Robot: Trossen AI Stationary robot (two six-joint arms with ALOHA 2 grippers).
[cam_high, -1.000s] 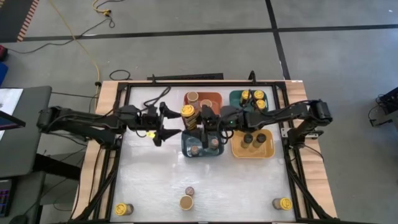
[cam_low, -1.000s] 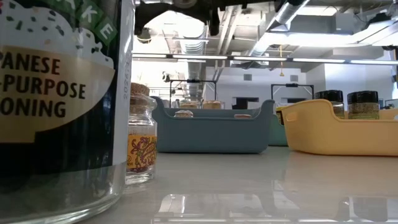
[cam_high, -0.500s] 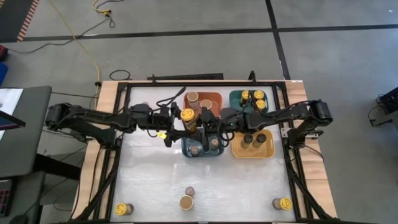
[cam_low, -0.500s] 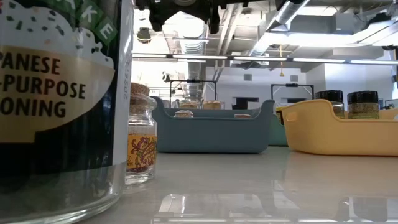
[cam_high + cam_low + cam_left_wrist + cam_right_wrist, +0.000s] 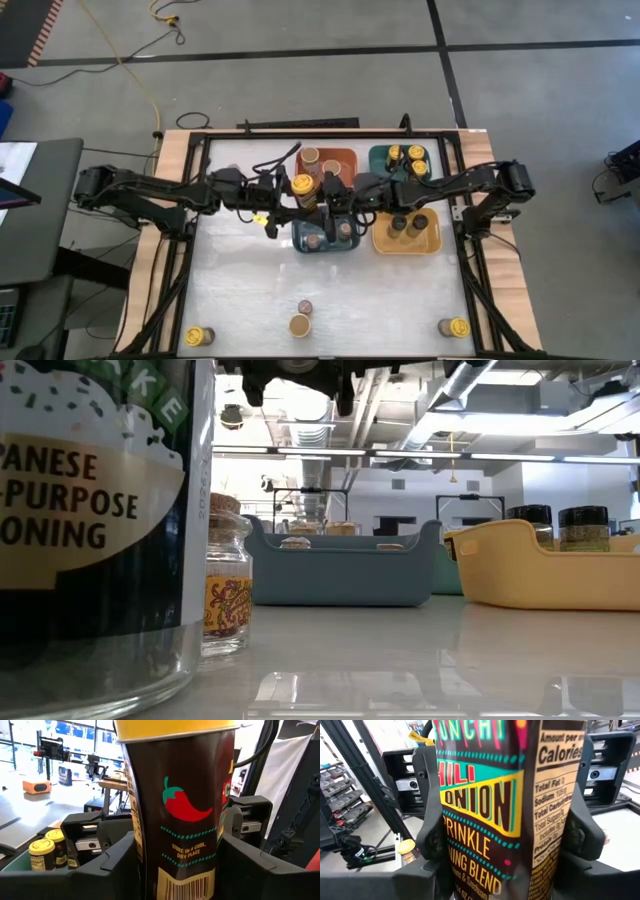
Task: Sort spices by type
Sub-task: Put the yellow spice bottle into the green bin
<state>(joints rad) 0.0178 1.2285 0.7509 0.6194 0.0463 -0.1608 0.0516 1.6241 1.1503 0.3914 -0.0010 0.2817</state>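
A dark spice jar with a yellow lid (image 5: 302, 181) hangs upright above the bins at the table's far middle. My left gripper (image 5: 292, 201) comes at it from the left and my right gripper (image 5: 324, 199) from the right, and both are shut on it. The left wrist view shows the jar (image 5: 180, 810) with a red chili on its label; the right wrist view shows its label (image 5: 500, 810) close up. More spices stand in the bins and near the table's front edge. My left gripper pinches the jar's body below the lid, on its two sides (image 5: 142, 870), between its two fingers (image 5: 112, 867). It reaches in level from the table's left. The jar stands upright, clear of the bins. My right gripper pinches the same jar's body on its two sides (image 5: 445, 870) between its two fingers (image 5: 422, 880), coming in level from the table's right. The jar is upright and lifted clear.
Orange bin (image 5: 338, 160), teal bin (image 5: 382, 158) with yellow-lidded jars, blue bin (image 5: 300, 238) and yellow bin (image 5: 432, 240) with dark-topped jars sit under the arms. Loose jars stand near the front edge: (image 5: 200, 336), (image 5: 300, 325), (image 5: 305, 307), (image 5: 455, 327). A big jar (image 5: 90, 520) fills the low view's left.
My left gripper has gone toward the table's right, up to the yellow-lidded jar that my right gripper holds, and has taken hold of it. The jar and my right gripper have stayed where they were.
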